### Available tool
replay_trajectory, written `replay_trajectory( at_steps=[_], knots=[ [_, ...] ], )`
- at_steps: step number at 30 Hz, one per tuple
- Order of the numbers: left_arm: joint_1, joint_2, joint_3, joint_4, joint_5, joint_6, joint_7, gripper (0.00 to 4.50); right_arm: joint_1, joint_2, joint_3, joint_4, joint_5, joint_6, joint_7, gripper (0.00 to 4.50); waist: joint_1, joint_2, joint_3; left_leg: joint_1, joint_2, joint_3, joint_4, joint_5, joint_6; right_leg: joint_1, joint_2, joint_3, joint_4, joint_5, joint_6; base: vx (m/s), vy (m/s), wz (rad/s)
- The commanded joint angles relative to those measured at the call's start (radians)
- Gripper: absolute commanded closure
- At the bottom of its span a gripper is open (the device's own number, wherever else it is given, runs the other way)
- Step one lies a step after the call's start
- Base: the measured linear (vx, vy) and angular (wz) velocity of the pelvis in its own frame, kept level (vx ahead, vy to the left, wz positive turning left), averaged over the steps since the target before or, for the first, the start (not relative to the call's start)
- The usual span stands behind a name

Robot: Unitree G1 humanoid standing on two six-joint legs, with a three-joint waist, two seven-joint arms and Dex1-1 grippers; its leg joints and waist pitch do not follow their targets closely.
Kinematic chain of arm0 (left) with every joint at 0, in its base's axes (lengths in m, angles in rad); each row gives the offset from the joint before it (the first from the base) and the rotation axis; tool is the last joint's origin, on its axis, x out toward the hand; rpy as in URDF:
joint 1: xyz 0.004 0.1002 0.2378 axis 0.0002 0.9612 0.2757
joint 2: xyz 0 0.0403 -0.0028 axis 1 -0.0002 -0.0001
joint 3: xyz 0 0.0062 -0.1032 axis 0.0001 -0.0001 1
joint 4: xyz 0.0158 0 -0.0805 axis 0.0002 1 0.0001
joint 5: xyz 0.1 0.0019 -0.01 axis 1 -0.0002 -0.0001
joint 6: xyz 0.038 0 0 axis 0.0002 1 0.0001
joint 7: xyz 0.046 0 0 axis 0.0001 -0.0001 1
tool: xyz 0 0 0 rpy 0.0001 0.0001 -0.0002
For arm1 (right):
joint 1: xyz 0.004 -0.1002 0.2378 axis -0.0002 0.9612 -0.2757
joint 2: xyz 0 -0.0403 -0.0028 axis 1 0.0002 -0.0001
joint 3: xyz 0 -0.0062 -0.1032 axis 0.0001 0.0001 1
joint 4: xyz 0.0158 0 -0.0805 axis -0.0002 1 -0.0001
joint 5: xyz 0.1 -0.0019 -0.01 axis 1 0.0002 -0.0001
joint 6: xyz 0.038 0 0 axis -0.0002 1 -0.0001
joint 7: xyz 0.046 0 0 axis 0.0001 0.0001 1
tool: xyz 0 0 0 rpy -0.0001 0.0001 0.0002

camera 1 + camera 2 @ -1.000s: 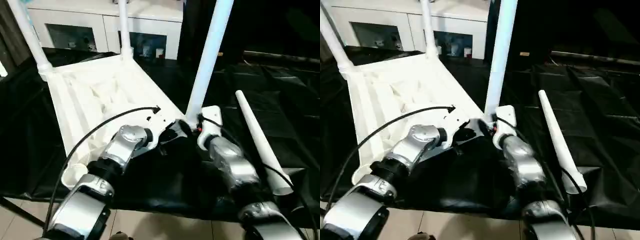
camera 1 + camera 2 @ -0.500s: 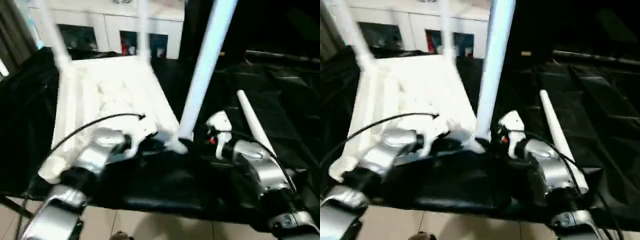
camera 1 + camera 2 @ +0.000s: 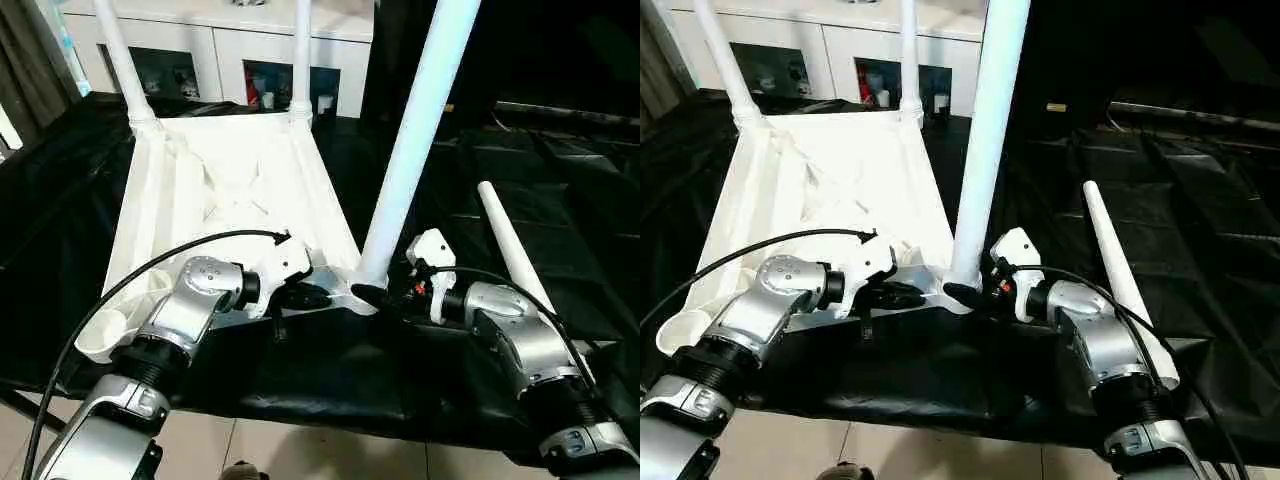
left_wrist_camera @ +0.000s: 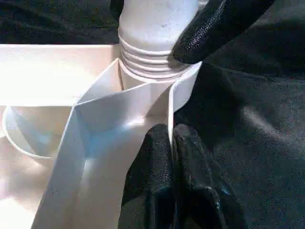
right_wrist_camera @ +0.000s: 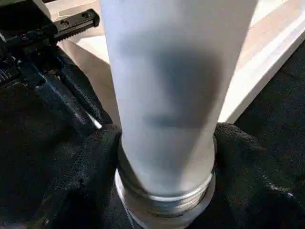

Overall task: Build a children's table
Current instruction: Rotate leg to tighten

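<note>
Black-draped table (image 3: 560, 180), white cabinet (image 3: 230, 40) behind | tabletop (image 3: 220, 190) upside down, three legs up, near-right leg (image 3: 410, 160) mid-threading | left gripper (image 4: 170, 143) pinched shut on rim, steadying | right gripper (image 5: 164, 157) clasping leg base for turning | spare leg (image 3: 510, 250) lying right.

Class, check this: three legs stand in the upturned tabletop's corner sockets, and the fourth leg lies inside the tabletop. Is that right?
Not quite. The fourth leg lies on the black cloth beside the tabletop, not inside it; the left eye view shows this. Three legs do stand in sockets.
</note>
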Motion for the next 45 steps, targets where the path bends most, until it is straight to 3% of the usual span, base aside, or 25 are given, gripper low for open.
replay_trajectory(
  at_steps=[1,8,10,15,16,18,19,25,27,28,30,32,34,36,38,39,40,43,45],
  knots=[
    [0.006,-0.026,0.006,-0.005,-0.028,-0.007,0.000,4.50,0.004,0.007,-0.013,0.012,-0.003,0.016,-0.040,1.72,-0.003,-0.011,-0.061,0.027,0.027,-0.006,-0.056,-0.202,0.030,0.033,-0.072,0.036,-0.081,-0.061,-0.205,0.000,0.000,0.00],
    [-0.057,-0.107,0.010,0.087,0.019,0.031,0.161,4.50,-0.006,0.111,-0.077,0.085,-0.042,0.059,-0.331,1.78,-0.017,-0.010,-0.058,0.030,0.025,-0.008,-0.062,-0.247,-0.009,0.031,-0.073,0.038,-0.090,-0.140,-0.189,0.000,0.000,0.00],
    [-0.104,-0.165,0.027,0.147,0.030,0.065,0.270,4.50,-0.020,0.162,-0.106,0.114,-0.043,0.071,-0.446,1.78,-0.020,-0.009,-0.058,0.031,0.024,-0.008,-0.063,-0.249,-0.015,0.029,-0.072,0.039,-0.091,-0.144,-0.187,0.000,0.000,0.00],
    [-0.192,-0.266,0.048,0.286,0.048,0.043,0.439,4.50,-0.066,0.236,-0.133,0.195,-0.076,0.046,-0.651,1.78,-0.019,-0.010,-0.064,0.028,0.019,-0.008,-0.057,-0.196,-0.007,0.036,-0.072,0.038,-0.085,-0.042,-0.195,0.000,0.000,0.00],
    [-0.197,-0.271,0.041,0.298,0.055,0.022,0.434,4.50,-0.069,0.240,-0.137,0.189,-0.074,0.027,-0.651,1.78,-0.017,-0.006,-0.066,0.029,0.019,-0.007,-0.055,-0.182,0.004,0.038,-0.071,0.039,-0.083,-0.007,-0.194,0.000,0.000,0.00],
    [-0.197,-0.272,0.041,0.298,0.054,0.018,0.431,4.50,-0.069,0.239,-0.137,0.186,-0.075,0.021,-0.651,1.78,-0.014,-0.009,-0.068,0.025,0.019,-0.007,-0.053,-0.155,0.024,0.042,-0.071,0.037,-0.079,0.046,-0.193,0.000,0.000,0.00],
    [-0.197,-0.272,0.042,0.298,0.054,0.012,0.431,4.50,-0.067,0.234,-0.135,0.180,-0.074,0.009,-0.637,1.22,-0.013,-0.007,-0.068,0.026,0.019,-0.007,-0.053,-0.151,0.033,0.042,-0.070,0.036,-0.079,0.065,-0.196,0.000,0.000,0.00],
    [-0.215,-0.271,0.043,0.334,0.066,-0.068,0.445,4.50,-0.056,0.201,-0.159,0.137,-0.078,-0.045,-0.639,0.93,-0.012,-0.008,-0.064,0.027,0.021,-0.008,-0.056,-0.186,0.030,0.042,-0.071,0.036,-0.086,0.004,-0.196,0.000,0.000,0.00],
    [-0.221,-0.275,0.067,0.328,0.037,-0.101,0.423,4.50,-0.034,0.175,-0.191,0.062,-0.018,-0.041,-0.570,0.93,-0.011,-0.012,-0.063,0.028,0.022,-0.007,-0.056,-0.195,0.033,0.043,-0.071,0.036,-0.087,-0.008,-0.195,0.000,0.000,0.00],
    [-0.222,-0.275,0.069,0.328,0.034,-0.102,0.421,4.05,-0.033,0.174,-0.194,0.056,-0.013,-0.040,-0.564,0.84,-0.006,-0.011,-0.064,0.028,0.023,-0.006,-0.054,-0.192,0.046,0.043,-0.073,0.037,-0.086,0.000,-0.192,0.000,0.000,0.00],
    [-0.223,-0.278,0.085,0.316,0.015,-0.094,0.407,3.94,-0.016,0.156,-0.198,0.017,0.008,-0.032,-0.524,0.84,0.000,-0.010,-0.068,0.026,0.023,-0.007,-0.051,-0.167,0.056,0.046,-0.074,0.035,-0.082,0.034,-0.200,0.000,0.000,0.00],
    [-0.213,-0.273,0.100,0.285,-0.004,-0.105,0.393,3.73,0.034,0.105,-0.187,-0.066,0.033,-0.009,-0.434,0.84,0.001,-0.007,-0.069,0.025,0.025,-0.007,-0.049,-0.146,0.064,0.044,-0.072,0.033,-0.075,0.089,-0.215,0.000,0.000,0.00],
    [-0.202,-0.262,0.120,0.256,-0.011,-0.155,0.410,3.51,0.083,0.056,-0.173,-0.128,0.049,0.010,-0.357,0.84,0.010,-0.009,-0.071,0.023,0.026,-0.007,-0.043,-0.118,0.095,0.047,-0.070,0.032,-0.068,0.180,-0.218,0.000,0.000,0.00],
    [-0.200,-0.259,0.127,0.250,-0.012,-0.170,0.424,3.51,0.090,0.048,-0.170,-0.137,0.052,0.014,-0.343,0.84,0.010,-0.010,-0.072,0.020,0.023,-0.007,-0.040,-0.109,0.102,0.048,-0.070,0.030,-0.066,0.202,-0.221,0.000,0.000,0.00],
    [-0.188,-0.232,0.176,0.194,-0.049,-0.180,0.434,3.26,0.117,0.023,-0.153,-0.160,0.053,0.030,-0.302,0.84,0.005,-0.011,-0.069,0.020,0.022,-0.007,-0.043,-0.138,0.094,0.047,-0.072,0.027,-0.072,0.139,-0.223,0.000,0.000,0.00],
    [-0.178,-0.200,0.206,0.155,-0.063,-0.180,0.447,3.13,0.129,0.009,-0.134,-0.166,0.040,0.037,-0.285,0.84,0.003,0.001,-0.067,0.023,0.027,-0.009,-0.046,-0.166,0.083,0.045,-0.072,0.028,-0.076,0.099,-0.226,0.000,0.000,0.00],
    [-0.168,-0.165,0.231,0.124,-0.065,-0.176,0.469,3.08,0.136,0.004,-0.116,-0.167,0.027,0.039,-0.275,0.84,0.000,-0.001,-0.066,0.022,0.026,-0.009,-0.047,-0.189,0.069,0.045,-0.072,0.028,-0.078,0.063,-0.225,0.000,0.000,0.00],
    [-0.130,-0.063,0.277,0.033,-0.041,-0.124,0.514,3.08,0.128,0.021,-0.088,-0.144,-0.005,0.050,-0.302,0.84,-0.021,0.004,-0.065,0.022,0.028,-0.012,-0.055,-0.218,0.031,0.041,-0.068,0.025,-0.075,0.005,-0.211,0.000,0.000,0.00],
    [-0.107,-0.009,0.291,-0.017,-0.015,-0.085,0.529,3.08,0.123,0.032,-0.076,-0.134,-0.014,0.060,-0.312,1.11,-0.031,0.009,-0.064,0.025,0.028,-0.011,-0.056,-0.223,0.020,0.036,-0.066,0.027,-0.077,-0.006,-0.210,0.000,0.000,0.00]
  ],
)
